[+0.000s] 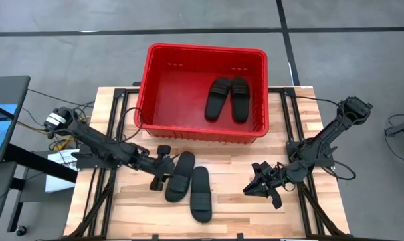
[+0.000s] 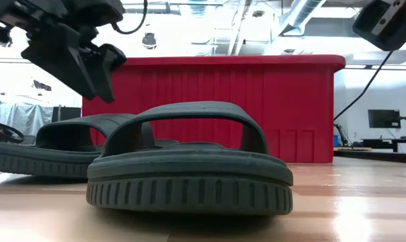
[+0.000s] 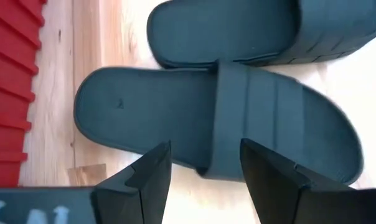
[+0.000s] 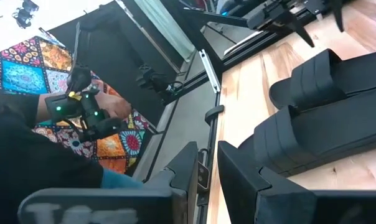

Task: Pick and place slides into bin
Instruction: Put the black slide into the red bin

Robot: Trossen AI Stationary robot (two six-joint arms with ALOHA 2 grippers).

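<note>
We have the left end effector [image 1: 163,167] spread beside the nearer slide [image 1: 180,176] at the worktop's six o'clock; we should straddle its strap squarely before pinching, then lift toward the bin [image 1: 205,132] at twelve.

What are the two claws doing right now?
Left gripper: jaws open, empty, beside a slide.
Right gripper: jaws slightly apart, empty.
</note>
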